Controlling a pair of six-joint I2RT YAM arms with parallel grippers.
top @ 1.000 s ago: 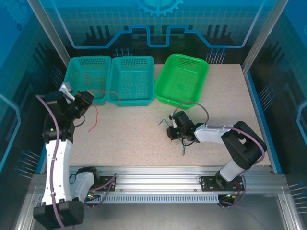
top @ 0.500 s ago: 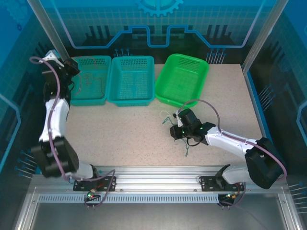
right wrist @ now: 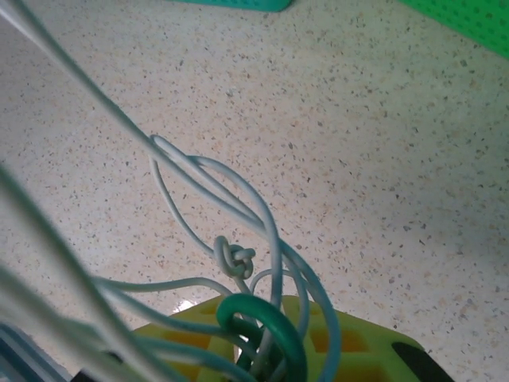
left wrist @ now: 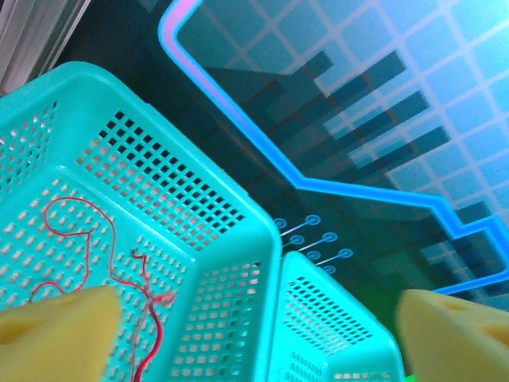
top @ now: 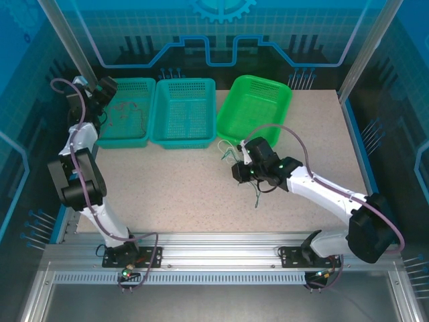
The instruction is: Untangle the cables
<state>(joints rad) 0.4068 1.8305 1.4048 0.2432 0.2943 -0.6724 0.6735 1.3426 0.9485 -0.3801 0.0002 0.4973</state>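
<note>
A red cable (left wrist: 119, 270) lies loose on the floor of the left teal basket (left wrist: 199, 171), seen from above as a thin red cable (top: 124, 107). My left gripper (top: 100, 90) hangs over that basket's back left corner. In the left wrist view the left gripper (left wrist: 254, 354) is open, its yellow pads (left wrist: 56, 334) far apart with nothing between them. My right gripper (top: 239, 171) is mid-table, just in front of the green basket (top: 258, 87). It is shut on a tangle of white cables (right wrist: 238, 199) and a dark green cable (right wrist: 266, 322), with a small knot (right wrist: 235, 259) in the white one.
The middle teal basket (top: 182, 137) stands between the left teal one (top: 127, 139) and the green one, all along the table's back edge. A strand of the tangle (top: 257, 198) trails down towards the front. Metal frame posts (top: 67, 47) rise at the back corners.
My left arm swung from in front of the baskets up over the left teal basket and its gripper opened; the red cable now lies inside. My right gripper lifted the tangle straight up.
</note>
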